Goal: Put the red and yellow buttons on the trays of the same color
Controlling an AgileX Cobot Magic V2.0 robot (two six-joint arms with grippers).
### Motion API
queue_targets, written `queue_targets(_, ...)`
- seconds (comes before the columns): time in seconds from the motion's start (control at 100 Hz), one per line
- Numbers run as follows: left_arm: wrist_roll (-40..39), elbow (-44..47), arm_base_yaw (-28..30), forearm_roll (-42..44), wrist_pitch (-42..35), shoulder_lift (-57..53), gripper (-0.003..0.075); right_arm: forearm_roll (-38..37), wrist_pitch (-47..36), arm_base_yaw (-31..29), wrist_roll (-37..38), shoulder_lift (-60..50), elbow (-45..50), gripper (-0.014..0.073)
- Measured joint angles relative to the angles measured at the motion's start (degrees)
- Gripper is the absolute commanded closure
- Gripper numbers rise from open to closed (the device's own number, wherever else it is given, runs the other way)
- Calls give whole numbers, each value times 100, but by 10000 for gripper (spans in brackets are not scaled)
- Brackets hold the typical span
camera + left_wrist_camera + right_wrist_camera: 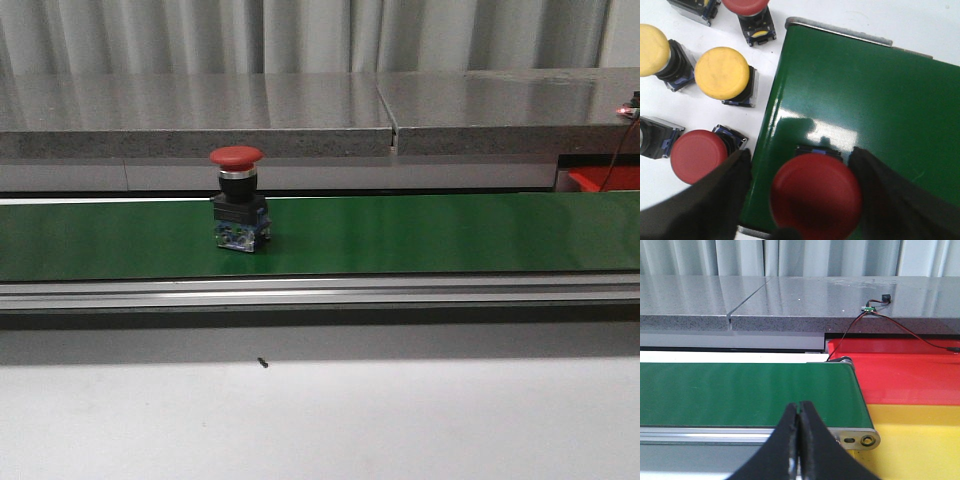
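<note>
Left claw spread around red button; loose: two red, two yellow. Right claw closed, empty.

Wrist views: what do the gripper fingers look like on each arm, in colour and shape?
Both look matte black. The left gripper shows two broad, dark fingers, blurred by closeness, with soft rounded edges. The right gripper has two smooth curved fingers that taper upward to narrow rounded tips. No cables, labels or markings show on either pair; the arms themselves are out of view.
</note>
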Motion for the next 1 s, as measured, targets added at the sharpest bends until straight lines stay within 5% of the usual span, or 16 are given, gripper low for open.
queue_targets(0.34, 139, -9, -487, -175, 147, -649, 162, 0, 0, 0, 0, 0, 0, 659)
queue_targets(0.46, 166, -9, -979, -204, 331, -1200, 339, 0, 0, 0, 0, 0, 0, 659)
queue_targets(0.65, 173, -9, -1801, -231, 646, -1914, 743, 0, 0, 0, 0, 0, 0, 659)
queue_targets(1.0, 173, 385, -2136, -245, 866, -3126, 741, 0, 0, 0, 0, 0, 0, 659)
